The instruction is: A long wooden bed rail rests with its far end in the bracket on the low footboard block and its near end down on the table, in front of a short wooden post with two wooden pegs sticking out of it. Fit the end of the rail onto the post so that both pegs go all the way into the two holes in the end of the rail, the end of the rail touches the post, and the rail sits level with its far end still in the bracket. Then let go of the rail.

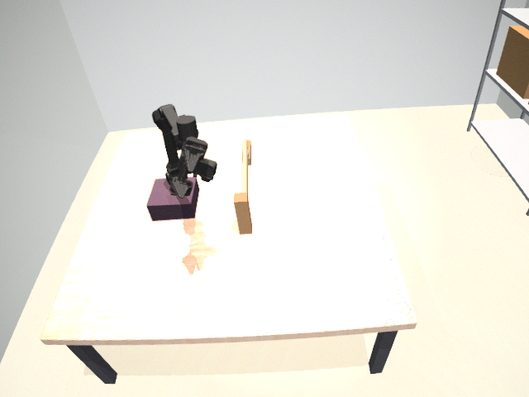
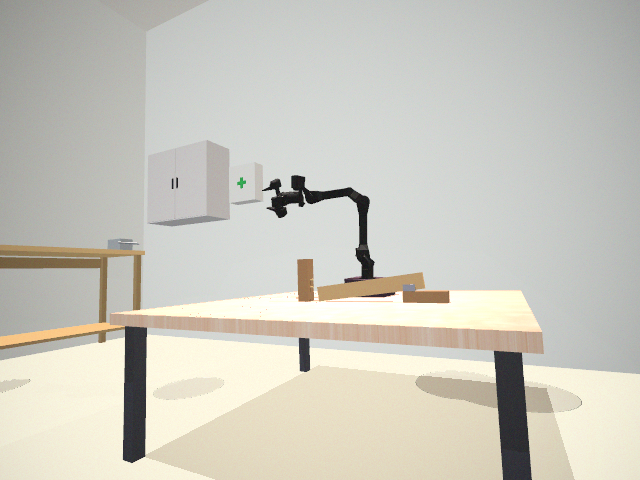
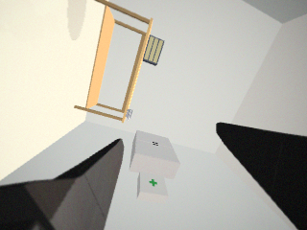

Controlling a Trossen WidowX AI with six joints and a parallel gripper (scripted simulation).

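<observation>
The long wooden rail (image 1: pixel 244 179) (image 2: pixel 369 286) slopes. Its low end is on the table, a small gap from the upright post (image 1: pixel 243 215) (image 2: pixel 305 281). Its other end is raised over the footboard block (image 2: pixel 426 296), by the grey bracket (image 2: pixel 408 287); how it sits in the bracket is partly hidden. Small pegs (image 2: pixel 311 287) stick out of the post on the rail's side, above the rail's low end. The holes do not show. My gripper (image 2: pixel 265 199) (image 3: pixel 169 135) is open and empty, high above the table and the post, pointing roughly level.
The dark purple arm base (image 1: pixel 172 210) stands on the table (image 1: pixel 298 265) (image 2: pixel 330 328) to the side of the rail. A wall cabinet (image 2: pixel 188 183) (image 3: pixel 153 153), a first-aid box (image 2: pixel 248 180) and a wooden bench (image 2: pixel 62 251) (image 3: pixel 100 59) are beyond the table.
</observation>
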